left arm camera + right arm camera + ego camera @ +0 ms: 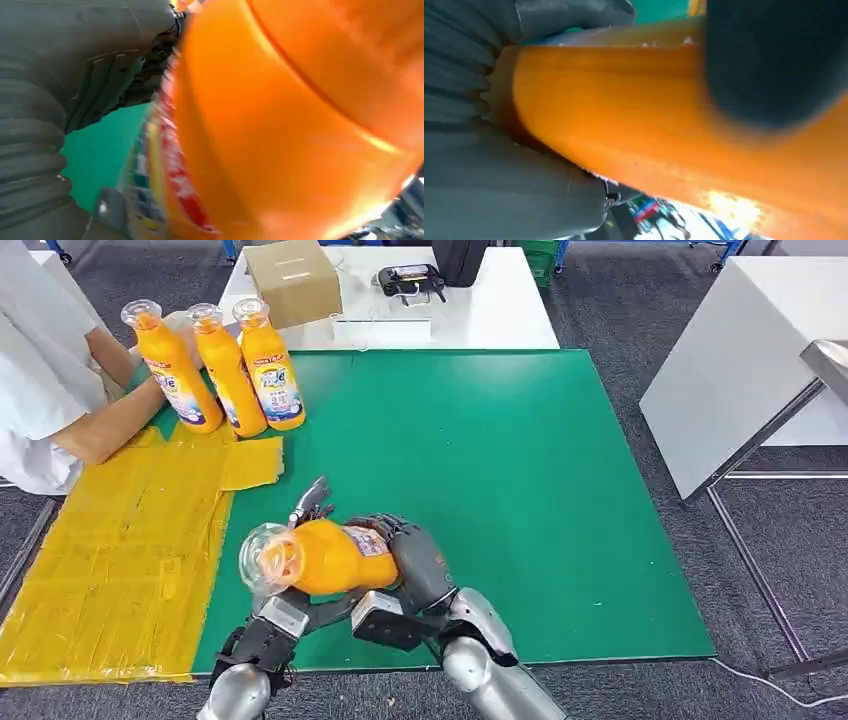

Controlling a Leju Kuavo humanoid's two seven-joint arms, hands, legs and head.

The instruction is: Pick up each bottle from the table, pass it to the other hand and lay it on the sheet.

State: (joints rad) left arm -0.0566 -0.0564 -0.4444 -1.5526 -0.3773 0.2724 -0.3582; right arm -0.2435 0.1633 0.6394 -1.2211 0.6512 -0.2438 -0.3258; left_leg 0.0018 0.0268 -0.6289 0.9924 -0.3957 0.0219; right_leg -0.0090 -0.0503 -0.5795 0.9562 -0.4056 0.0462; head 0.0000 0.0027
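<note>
Gripping the orange bottle mid-handover above the green mat: right hand is wrapping its body, left hand is cradling beneath, grasp uncertain. Releasing early is risking a drop short of the yellow sheet.

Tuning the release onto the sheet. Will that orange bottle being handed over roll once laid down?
Probably. The held bottle has a round, smooth body, so on its side on the flat yellow sheet it may roll. It looks full of orange liquid, so likely heavy. Both the left hand and right hand grip it now.
</note>
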